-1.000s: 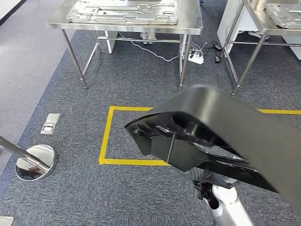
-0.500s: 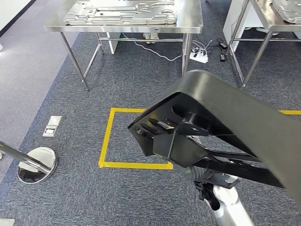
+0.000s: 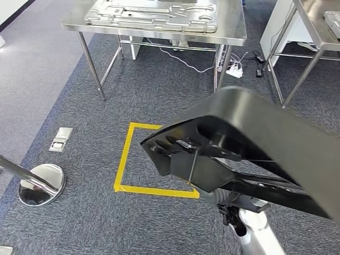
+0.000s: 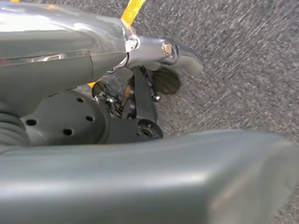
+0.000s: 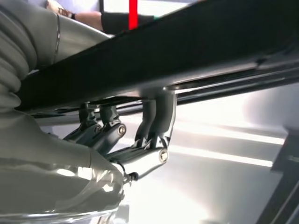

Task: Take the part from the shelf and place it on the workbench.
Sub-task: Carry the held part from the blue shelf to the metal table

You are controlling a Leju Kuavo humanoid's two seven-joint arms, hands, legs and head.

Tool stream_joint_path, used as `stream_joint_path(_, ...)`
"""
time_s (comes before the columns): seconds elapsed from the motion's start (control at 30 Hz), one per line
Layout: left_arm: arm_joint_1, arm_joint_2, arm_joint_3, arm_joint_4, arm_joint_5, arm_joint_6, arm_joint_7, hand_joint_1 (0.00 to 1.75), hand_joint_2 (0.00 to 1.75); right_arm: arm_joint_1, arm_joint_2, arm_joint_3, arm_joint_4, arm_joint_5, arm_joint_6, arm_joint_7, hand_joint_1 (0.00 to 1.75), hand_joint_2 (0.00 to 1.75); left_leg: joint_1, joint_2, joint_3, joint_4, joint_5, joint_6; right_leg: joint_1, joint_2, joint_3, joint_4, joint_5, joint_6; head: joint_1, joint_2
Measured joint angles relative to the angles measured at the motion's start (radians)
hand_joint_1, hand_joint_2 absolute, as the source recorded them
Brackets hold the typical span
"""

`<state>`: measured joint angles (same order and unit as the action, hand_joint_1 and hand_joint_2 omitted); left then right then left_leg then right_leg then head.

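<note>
Right up against the head camera, the large black moulded plastic part (image 3: 256,143) swept across the lower right of the frame, ribbed underside showing, carried in the air above the grey carpet floor (image 3: 80,138). Beneath it, at the bottom right, a silver arm (image 3: 256,234) rose to meet it. In the right wrist view the right robot hand (image 5: 141,140) was clamped onto the part's dark lower edge, fingers (image 5: 162,112) hooked up over the rim, so that hand was grasping the part. In the left wrist view the left robot hand (image 4: 141,93) sat just beside a broad grey blurred surface, dark fingers curled, but whether it gripped anything could not be told from the pictures.

Past the part, a yellow tape rectangle (image 3: 124,159) marked the carpet at centre frame. At the lower left lay a shiny round metal base with a pole (image 3: 40,183), and just above it a small silver floor socket plate (image 3: 61,139).

Farthest off, along the top of the frame, stood a stainless steel surface on thin legs (image 3: 232,32) bearing a flat stamped grey metal panel (image 3: 152,13), with a white power strip (image 3: 235,70) and cables under it. A second steel surface (image 3: 308,24) showed at the upper right corner.
</note>
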<state>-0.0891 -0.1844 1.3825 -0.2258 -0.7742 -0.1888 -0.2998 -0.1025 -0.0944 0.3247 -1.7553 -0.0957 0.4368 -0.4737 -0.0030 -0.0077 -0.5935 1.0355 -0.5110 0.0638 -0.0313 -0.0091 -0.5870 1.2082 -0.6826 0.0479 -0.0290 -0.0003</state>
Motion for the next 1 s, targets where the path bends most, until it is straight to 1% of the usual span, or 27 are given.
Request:
stream_joint_path(0.03, 0.001, 0.000, 0.000, 0.000, -0.001, 0.000, 0.000, 0.00, 1.75, 0.003, 0.000, 0.000, 0.001, 0.000, 0.000, 0.000, 1.75, 1.75, -0.001, -0.002, 0.007, 0.000, -0.006, 0.001, 0.001, 0.001, -0.040, 0.055, -0.009, 0.000, 0.000, 0.000)
stream_joint_path(0.07, 0.002, 0.000, 0.000, 0.000, -0.001, 0.000, 0.000, 0.00, 1.75, 0.006, 0.000, 0.001, 0.002, 0.000, 0.000, 0.000, 1.75, 1.75, -0.003, -0.004, 0.016, 0.000, -0.013, 0.001, 0.003, 0.002, -0.068, 0.084, 0.000, 0.001, 0.000, 0.000)
stream_joint_path(0.1, 0.003, 0.000, 0.000, 0.000, -0.001, 0.000, 0.000, 0.00, 1.75, 0.008, 0.000, 0.001, 0.003, 0.000, 0.000, 0.000, 1.75, 1.75, -0.005, -0.006, 0.026, 0.000, -0.021, 0.001, 0.004, 0.003, -0.078, 0.074, 0.031, 0.000, 0.000, 0.000)
stream_joint_path(0.13, 0.003, 0.000, 0.000, 0.000, -0.001, 0.001, 0.000, 0.00, 1.75, 0.009, 0.000, 0.001, 0.004, 0.000, 0.000, 0.000, 1.75, 1.75, -0.006, -0.008, 0.039, 0.000, -0.029, 0.000, 0.006, 0.003, -0.070, 0.028, 0.078, -0.003, 0.000, 0.000)
stream_joint_path(0.17, 0.004, -0.001, 0.000, 0.000, -0.001, 0.001, -0.001, 0.00, 1.75, 0.010, 0.000, 0.001, 0.004, 0.000, 0.000, 0.000, 1.75, 1.75, -0.007, -0.010, 0.052, -0.001, -0.038, -0.003, 0.009, 0.005, -0.051, -0.031, 0.123, -0.008, 0.000, 0.000)
stream_joint_path(0.2, 0.003, -0.002, 0.000, 0.000, -0.001, 0.001, -0.001, 0.00, 1.75, 0.010, 0.000, 0.001, 0.004, 0.000, 0.000, 0.000, 1.75, 1.75, -0.008, -0.012, 0.061, 0.000, -0.046, -0.007, 0.012, 0.007, -0.032, -0.084, 0.158, -0.014, -0.001, 0.000)
stream_joint_path(0.23, 0.002, -0.003, 0.000, 0.000, -0.001, 0.001, -0.001, 0.00, 1.75, 0.010, 0.000, 0.001, 0.004, 0.000, 0.000, 0.000, 1.75, 1.75, -0.008, -0.013, 0.066, 0.001, -0.052, -0.011, 0.016, 0.008, -0.017, -0.125, 0.172, -0.021, -0.001, 0.000)
stream_joint_path(0.3, 0.000, -0.005, 0.000, 0.000, -0.001, 0.001, -0.001, 0.00, 1.75, 0.009, 0.000, 0.001, 0.003, -0.001, 0.000, 0.000, 1.75, 1.75, -0.006, -0.013, 0.065, 0.000, -0.058, -0.021, 0.022, 0.010, -0.006, -0.153, 0.164, -0.030, -0.002, 0.000)
stream_joint_path(0.37, -0.001, -0.006, 0.000, 0.000, -0.001, 0.001, -0.001, 0.00, 1.75, 0.008, 0.001, 0.001, 0.002, -0.002, 0.000, 0.000, 1.75, 1.75, -0.006, -0.013, 0.065, 0.000, -0.063, -0.029, 0.018, 0.010, 0.002, -0.167, 0.157, -0.037, -0.002, 0.000)
stream_joint_path(0.4, -0.002, -0.006, 0.000, 0.000, -0.001, 0.001, -0.002, 0.00, 1.75, 0.008, 0.002, 0.001, 0.001, -0.002, 0.000, 0.000, 1.75, 1.75, -0.006, -0.012, 0.060, 0.014, -0.072, -0.036, 0.013, 0.008, 0.008, -0.172, 0.155, -0.041, -0.003, 0.000)
stream_joint_path(0.43, -0.003, -0.005, 0.000, 0.000, -0.001, 0.001, -0.002, 0.00, 1.75, 0.007, 0.003, 0.001, 0.001, -0.003, 0.000, 0.000, 1.75, 1.75, -0.004, -0.010, 0.045, 0.047, -0.088, -0.043, 0.008, 0.006, 0.014, -0.177, 0.153, -0.045, -0.004, 0.000)
stream_joint_path(0.47, -0.003, -0.005, 0.000, 0.000, -0.001, 0.001, -0.002, 0.00, 1.75, 0.007, 0.003, 0.001, 0.001, -0.003, 0.000, 0.000, 1.75, 1.75, 0.000, -0.009, 0.015, 0.100, -0.109, -0.051, 0.005, 0.002, 0.020, -0.178, 0.149, -0.047, -0.004, 0.000)
stream_joint_path(0.5, -0.002, -0.005, 0.000, 0.000, -0.001, 0.001, -0.003, 0.00, 1.75, 0.007, 0.004, 0.001, 0.001, -0.003, 0.000, 0.000, 1.75, 1.75, 0.006, -0.008, -0.025, 0.169, -0.132, -0.059, 0.003, 0.000, 0.025, -0.178, 0.143, -0.049, -0.005, 0.000)
stream_joint_path(0.53, -0.001, -0.005, 0.000, 0.000, -0.001, 0.002, -0.003, 0.00, 1.75, 0.009, 0.004, 0.001, 0.001, -0.003, 0.000, 0.000, 1.75, 1.75, 0.012, -0.007, -0.066, 0.232, -0.148, -0.065, 0.002, -0.002, 0.032, -0.178, 0.137, -0.047, -0.005, 0.000)
stream_joint_path(0.57, 0.001, -0.005, 0.000, 0.000, -0.001, 0.002, -0.003, 0.00, 1.75, 0.010, 0.004, 0.001, 0.002, -0.003, 0.000, 0.000, 1.75, 1.75, 0.017, -0.006, -0.097, 0.272, -0.146, -0.071, 0.000, -0.003, 0.040, -0.178, 0.130, -0.045, -0.005, 0.000)
stream_joint_path(0.6, 0.003, -0.005, 0.000, 0.000, -0.001, 0.003, -0.003, 0.00, 1.75, 0.012, 0.004, 0.001, 0.002, -0.003, 0.000, 0.000, 1.75, 1.75, 0.021, -0.005, -0.111, 0.275, -0.122, -0.076, -0.003, -0.003, 0.051, -0.178, 0.122, -0.041, -0.005, 0.000)
stream_joint_path(0.63, 0.004, -0.005, 0.001, 0.000, -0.001, 0.003, -0.003, 0.00, 1.75, 0.012, 0.004, 0.001, 0.002, -0.003, 0.000, 0.000, 1.75, 1.75, 0.024, -0.004, -0.106, 0.238, -0.078, -0.080, -0.007, -0.003, 0.064, -0.178, 0.114, -0.037, -0.005, 0.000)
stream_joint_path(0.67, 0.004, -0.004, 0.001, 0.000, -0.001, 0.003, -0.003, 0.00, 1.75, 0.012, 0.005, 0.001, 0.002, -0.003, 0.000, 0.000, 1.75, 1.75, 0.027, -0.002, -0.088, 0.176, -0.028, -0.084, -0.010, -0.003, 0.077, -0.178, 0.104, -0.032, -0.005, 0.000)
stream_joint_path(0.7, 0.005, -0.005, 0.001, 0.000, -0.001, 0.003, -0.002, 0.00, 1.75, 0.011, 0.005, 0.001, 0.002, -0.003, 0.000, 0.000, 1.75, 1.75, 0.026, 0.001, -0.069, 0.122, 0.009, -0.085, -0.012, -0.003, 0.087, -0.179, 0.096, -0.025, -0.006, 0.000)
stream_joint_path(0.73, 0.005, -0.005, 0.001, 0.000, -0.001, 0.003, -0.002, 0.00, 1.75, 0.010, 0.005, 0.001, 0.002, -0.003, 0.000, 0.000, 1.75, 1.75, 0.024, 0.004, -0.054, 0.079, 0.026, -0.081, -0.012, -0.002, 0.093, -0.179, 0.089, -0.019, -0.008, 0.000)
stream_joint_path(0.77, 0.004, -0.005, 0.001, 0.000, -0.001, 0.003, -0.002, 0.00, 1.75, 0.010, 0.006, 0.001, 0.002, -0.003, 0.000, 0.000, 1.75, 1.75, 0.022, 0.006, -0.046, 0.056, 0.025, -0.074, -0.011, -0.001, 0.094, -0.180, 0.085, -0.011, -0.009, 0.000)
stream_joint_path(0.83, 0.003, -0.005, 0.001, 0.000, -0.001, 0.004, -0.002, 0.00, 1.75, 0.010, 0.007, 0.001, 0.002, -0.003, 0.000, 0.000, 1.75, 1.75, 0.017, 0.006, -0.041, 0.043, 0.002, -0.054, -0.010, -0.002, 0.095, -0.187, 0.082, 0.003, -0.009, 0.000)
stream_joint_path(0.87, 0.004, -0.004, 0.001, 0.000, -0.001, 0.004, -0.002, 0.00, 1.75, 0.009, 0.008, 0.002, 0.001, -0.003, 0.000, 0.000, 1.75, 1.75, 0.018, 0.005, -0.037, 0.039, -0.003, -0.045, -0.011, -0.003, 0.099, -0.191, 0.078, 0.010, -0.009, 0.000)
stream_joint_path(0.9, 0.006, -0.004, 0.001, 0.000, -0.001, 0.004, -0.002, 0.00, 1.75, 0.008, 0.008, 0.002, 0.001, -0.003, 0.000, 0.000, 1.75, 1.75, 0.019, 0.005, -0.030, 0.034, -0.006, -0.038, -0.012, -0.004, 0.102, -0.184, 0.070, 0.014, -0.008, 0.000)
stream_joint_path(0.93, 0.006, -0.004, 0.001, 0.000, -0.001, 0.004, -0.002, 0.00, 1.75, 0.007, 0.009, 0.002, 0.001, -0.003, 0.000, 0.000, 1.75, 1.75, 0.019, 0.004, -0.020, 0.029, -0.009, -0.030, -0.011, -0.004, 0.092, -0.155, 0.055, 0.015, -0.008, 0.000)
stream_joint_path(0.97, 0.005, -0.004, 0.001, 0.000, -0.001, 0.003, -0.002, 0.00, 1.75, 0.006, 0.009, 0.002, 0.001, -0.003, 0.000, 0.000, 1.75, 1.75, 0.019, 0.004, -0.012, 0.025, -0.012, -0.022, -0.009, -0.003, 0.067, -0.104, 0.032, 0.013, -0.007, 0.000)
stream_joint_path(1.0, 0.004, -0.004, 0.001, 0.000, -0.001, 0.003, -0.002, 0.00, 1.75, 0.006, 0.009, 0.002, 0.002, -0.003, 0.000, 0.000, 1.75, 1.75, 0.016, 0.004, -0.005, 0.024, -0.017, -0.015, -0.006, -0.002, 0.026, -0.032, 0.007, 0.010, -0.006, 0.000)
